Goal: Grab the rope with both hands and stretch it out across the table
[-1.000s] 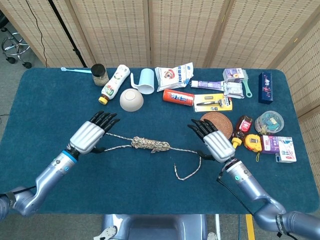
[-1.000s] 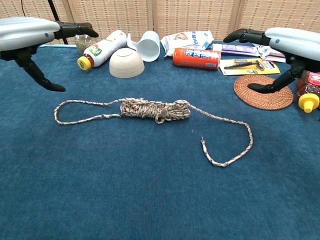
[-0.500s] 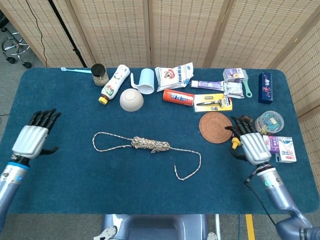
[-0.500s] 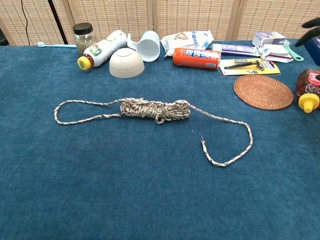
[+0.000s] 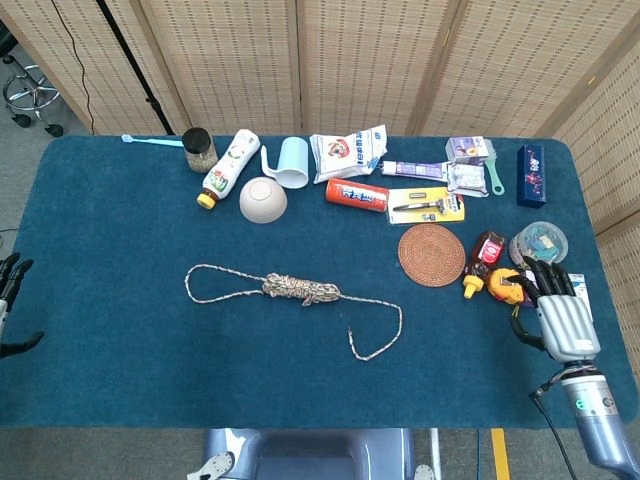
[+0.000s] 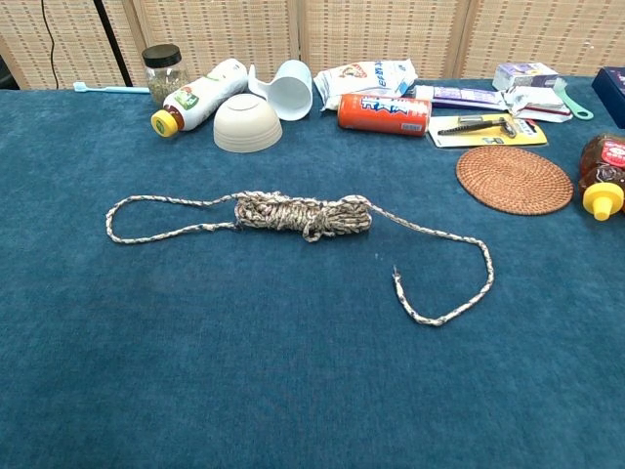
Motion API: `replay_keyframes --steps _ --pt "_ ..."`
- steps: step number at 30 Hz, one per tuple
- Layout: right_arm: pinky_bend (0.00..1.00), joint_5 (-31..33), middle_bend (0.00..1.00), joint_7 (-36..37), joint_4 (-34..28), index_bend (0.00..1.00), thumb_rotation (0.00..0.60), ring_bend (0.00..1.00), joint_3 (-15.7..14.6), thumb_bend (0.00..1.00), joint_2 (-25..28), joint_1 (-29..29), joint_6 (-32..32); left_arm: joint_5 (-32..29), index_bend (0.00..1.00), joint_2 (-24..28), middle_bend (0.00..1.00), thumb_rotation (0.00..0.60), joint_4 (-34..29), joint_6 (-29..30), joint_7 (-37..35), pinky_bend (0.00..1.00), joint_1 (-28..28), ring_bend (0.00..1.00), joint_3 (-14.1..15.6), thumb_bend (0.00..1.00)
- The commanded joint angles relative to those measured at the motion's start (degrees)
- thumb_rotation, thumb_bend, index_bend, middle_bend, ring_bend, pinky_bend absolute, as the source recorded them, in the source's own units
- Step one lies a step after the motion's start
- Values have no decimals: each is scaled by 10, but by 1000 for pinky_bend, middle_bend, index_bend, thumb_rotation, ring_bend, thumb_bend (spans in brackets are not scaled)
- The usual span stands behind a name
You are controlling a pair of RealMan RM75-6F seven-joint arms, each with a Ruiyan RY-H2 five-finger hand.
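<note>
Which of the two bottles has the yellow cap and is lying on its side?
The white bottle beside the jar; the dark sauce bottle stays near the coaster.

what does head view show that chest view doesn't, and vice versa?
Only the head view: the right hand at the table's right edge beside the yellow tape measure, fingers apart and holding nothing; the left hand barely visible at the left edge; the dark blue box in full; the round clear container.

Only the chest view: nothing extra, just a low, closer look at the rope's free end.

Both: the rope with its coiled middle, untouched, and the woven coaster.
</note>
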Motion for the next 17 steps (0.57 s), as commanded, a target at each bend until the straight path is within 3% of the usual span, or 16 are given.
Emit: replay_keyframes --steps 1,9,17 --pt "0 -1 66 -8 -14 248 600 39 -6 377 9 -18 17 12 57 10 0 600 -12 20 0 0 24 0 11 139" --pt "0 -8 70 -21 -37 250 600 39 -14 377 20 -60 61 28 68 23 0 600 -32 49 -4 0 66 0 23 140" --pt "0 -7 70 -13 -35 250 600 38 -7 376 21 -77 70 36 69 24 0 600 -38 38 -7 0 67 0 14 139"
